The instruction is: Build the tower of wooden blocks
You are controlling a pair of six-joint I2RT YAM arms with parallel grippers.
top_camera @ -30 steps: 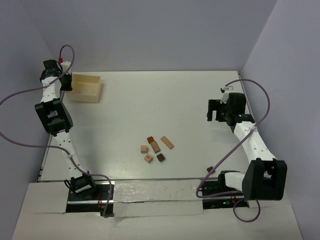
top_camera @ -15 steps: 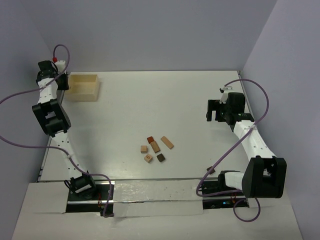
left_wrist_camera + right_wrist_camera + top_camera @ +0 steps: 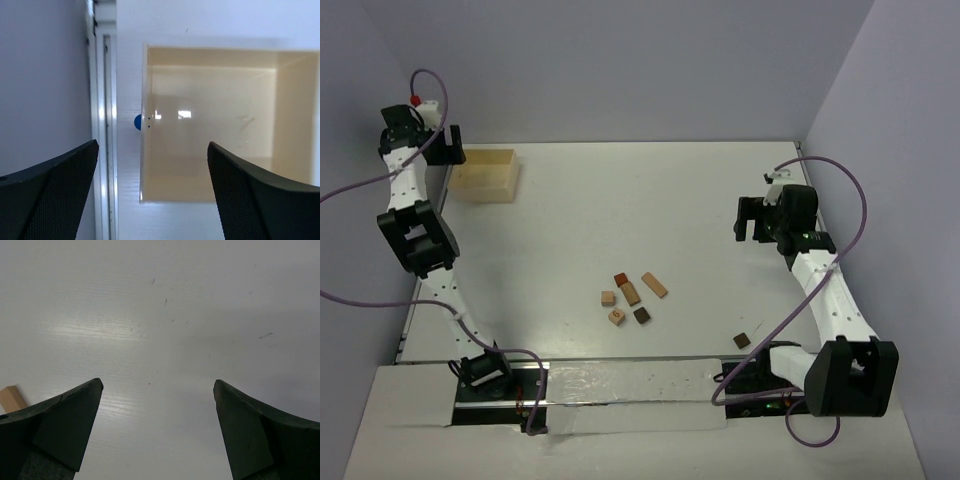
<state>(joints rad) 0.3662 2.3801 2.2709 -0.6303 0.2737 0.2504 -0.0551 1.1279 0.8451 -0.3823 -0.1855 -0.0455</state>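
Left claw [image 3: 152, 147] hangs wide above the box [image 3: 485, 172], right claw [image 3: 750, 220] wide too — both empty. Blocks [image 3: 631, 293] lie loose at centre, unstacked — you'll likely want a tan one first.

Wood blocks [image 3: 631, 294]: bare matt wood. Box [image 3: 210, 125]: glossy inside. Table [image 3: 165, 315]: smooth, faint sheen. Jaws: matt, fine-textured.
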